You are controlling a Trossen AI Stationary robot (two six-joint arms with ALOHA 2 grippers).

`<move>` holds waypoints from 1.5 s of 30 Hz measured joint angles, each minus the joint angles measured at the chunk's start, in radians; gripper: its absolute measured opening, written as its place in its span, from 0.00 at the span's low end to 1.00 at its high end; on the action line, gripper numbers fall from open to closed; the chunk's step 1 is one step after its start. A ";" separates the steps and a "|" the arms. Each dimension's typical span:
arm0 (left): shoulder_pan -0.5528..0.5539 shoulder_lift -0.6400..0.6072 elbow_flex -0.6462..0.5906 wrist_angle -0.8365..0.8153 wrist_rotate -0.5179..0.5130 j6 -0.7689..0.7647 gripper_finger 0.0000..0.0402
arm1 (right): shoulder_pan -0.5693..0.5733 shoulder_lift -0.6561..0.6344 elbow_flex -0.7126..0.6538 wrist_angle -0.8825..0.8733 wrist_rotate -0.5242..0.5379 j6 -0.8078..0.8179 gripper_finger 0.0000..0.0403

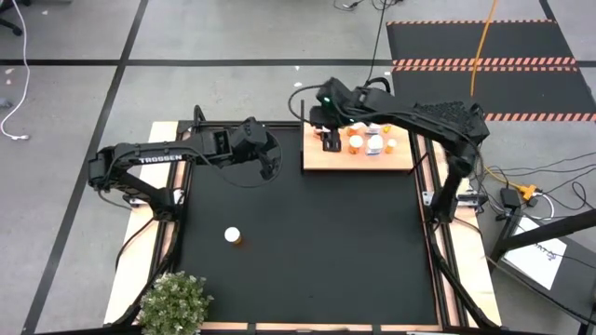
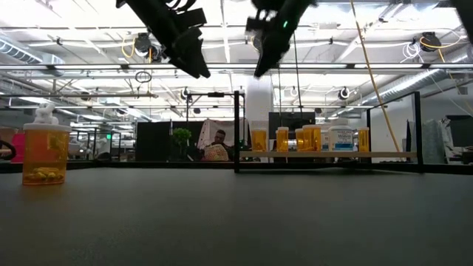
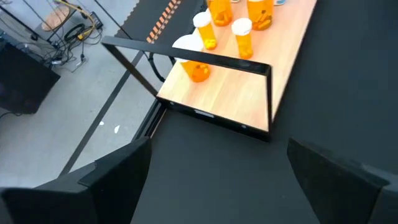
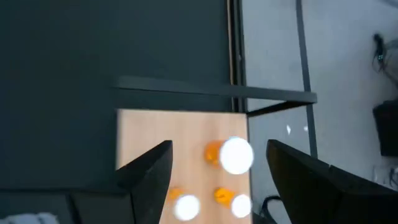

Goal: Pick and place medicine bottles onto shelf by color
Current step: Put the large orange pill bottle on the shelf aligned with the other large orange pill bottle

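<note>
Hovering over the shelf (image 1: pixel 321 160) with fingers spread and holding nothing, right gripper (image 4: pixel 217 165) is hanging above an orange bottle with a white cap (image 4: pixel 231 154) | left gripper (image 1: pixel 269 166) is waiting released above the black mat (image 1: pixel 307 242) | one orange bottle (image 1: pixel 233 236) is standing alone on the mat, well apart from the shelf

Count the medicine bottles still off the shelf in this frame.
1: a lone orange bottle with a white cap stands on the black mat, near the plant. The rest cluster on the shelf under the right arm, which may hide some.
</note>
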 joint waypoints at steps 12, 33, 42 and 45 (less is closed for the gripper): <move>-0.074 0.000 0.019 -0.001 -0.004 -0.016 0.94 | 0.318 -0.574 -0.569 0.403 0.278 0.160 0.58; -0.528 0.000 0.062 -0.274 -0.099 -0.511 0.94 | 0.580 -1.115 -1.250 0.957 0.383 0.100 0.43; -0.652 0.000 0.062 -0.293 -0.128 -0.588 0.94 | 0.592 -1.112 -1.250 1.031 0.413 0.133 0.43; -0.656 0.000 0.062 -0.293 -0.130 -0.595 0.94 | 0.619 -1.105 -1.250 1.037 0.412 0.136 0.43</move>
